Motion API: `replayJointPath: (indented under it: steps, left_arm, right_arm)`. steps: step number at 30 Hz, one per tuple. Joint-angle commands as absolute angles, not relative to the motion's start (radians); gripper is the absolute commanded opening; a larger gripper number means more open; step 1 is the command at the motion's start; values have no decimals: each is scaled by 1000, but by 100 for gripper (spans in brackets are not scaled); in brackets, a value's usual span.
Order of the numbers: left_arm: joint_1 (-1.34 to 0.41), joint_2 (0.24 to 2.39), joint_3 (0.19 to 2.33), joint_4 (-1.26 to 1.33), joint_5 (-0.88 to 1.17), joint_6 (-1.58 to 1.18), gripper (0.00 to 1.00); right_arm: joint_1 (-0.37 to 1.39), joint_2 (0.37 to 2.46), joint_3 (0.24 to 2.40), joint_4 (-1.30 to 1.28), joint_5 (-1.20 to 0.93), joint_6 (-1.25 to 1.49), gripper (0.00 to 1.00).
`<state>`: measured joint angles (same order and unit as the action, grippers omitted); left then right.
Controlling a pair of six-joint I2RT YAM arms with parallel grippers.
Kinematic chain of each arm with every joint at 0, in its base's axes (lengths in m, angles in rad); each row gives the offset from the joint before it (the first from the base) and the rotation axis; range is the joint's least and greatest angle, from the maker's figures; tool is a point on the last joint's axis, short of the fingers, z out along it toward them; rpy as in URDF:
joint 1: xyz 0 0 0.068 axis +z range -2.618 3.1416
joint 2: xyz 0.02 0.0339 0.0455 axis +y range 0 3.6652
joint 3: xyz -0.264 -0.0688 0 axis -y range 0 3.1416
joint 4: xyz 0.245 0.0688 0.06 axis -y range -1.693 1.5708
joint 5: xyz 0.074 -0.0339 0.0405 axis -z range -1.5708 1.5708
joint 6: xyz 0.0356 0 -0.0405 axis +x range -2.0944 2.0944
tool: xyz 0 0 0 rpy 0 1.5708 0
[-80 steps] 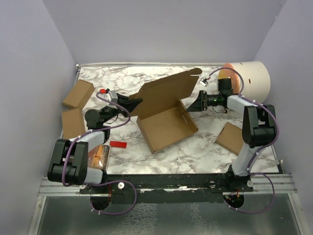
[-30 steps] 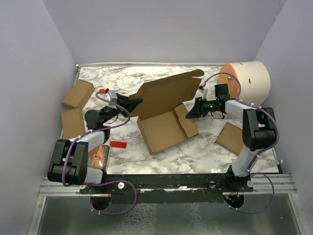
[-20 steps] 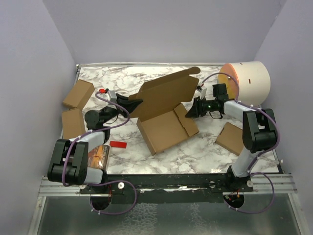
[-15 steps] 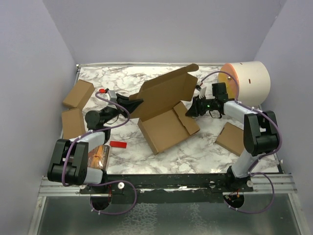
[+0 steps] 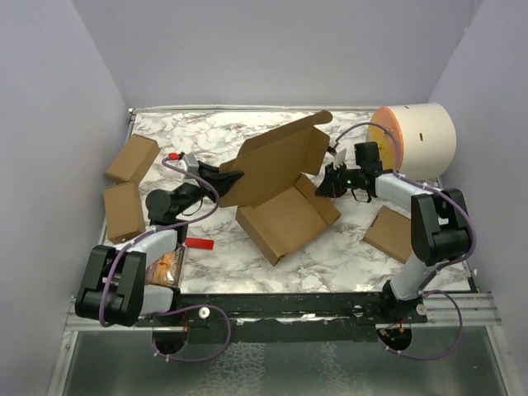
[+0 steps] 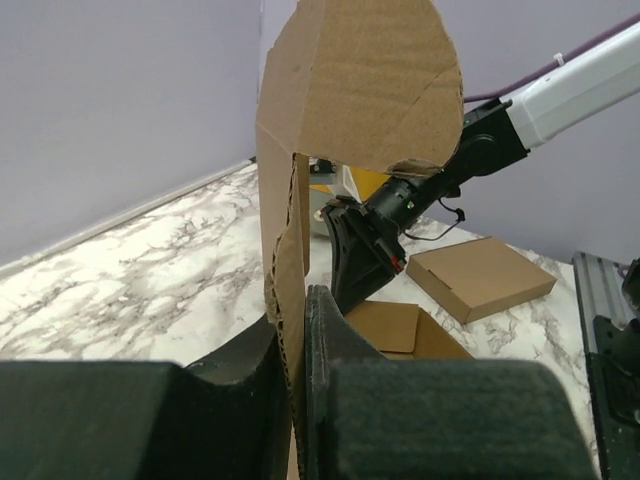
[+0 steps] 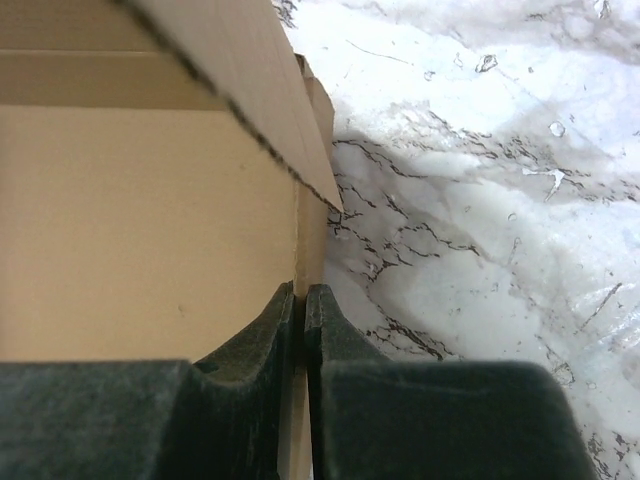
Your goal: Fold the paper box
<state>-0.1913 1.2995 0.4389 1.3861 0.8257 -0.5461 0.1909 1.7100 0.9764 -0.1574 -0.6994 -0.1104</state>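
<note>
Item: paper box (image 5: 289, 216), centre of scene, lid raised, between both grippers.
Left gripper (image 6: 298, 312): pinching the lid's left edge.
Right gripper (image 7: 300, 300): pressed onto the right side flap.
Risk: thin edge grips may slip; opposing pulls could crease or tear cardboard.

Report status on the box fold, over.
Both shut: left fingers on paper box lid, right fingers on its side flap. Lid raised, tray open. Big cylinder far right, clear of box.
</note>
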Motion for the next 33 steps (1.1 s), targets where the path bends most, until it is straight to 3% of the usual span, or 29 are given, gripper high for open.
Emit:
replayJointPath:
  steps: [1,7,17,20,22,24,33]
  left_arm:
    - [-198,1254,415,1373,753,-575,14]
    - [-197,1199,394,1273,716,-612,30]
    - [-198,1139,451,964,629,-613,35]
    - [-199,1135,463,922,626,-619,27]
    - [-200,1135,467,919,633,-614,10]
    - [-206,1137,470,921,640,-589,0]
    - [-280,1161,508,904,636,-412,0]
  right_arm:
    - [197,1682,964,-136,-673,-131,4]
    - [198,1668,958,-131,-676,-144,3]
    - [198,1628,941,-112,-659,-172,2]
    - [197,1621,937,-110,-659,-178,2]
    - [197,1619,933,-106,-656,-182,2]
    - [199,1617,932,-108,-655,-191,2]
    - [226,1652,944,-144,-592,-256,14]
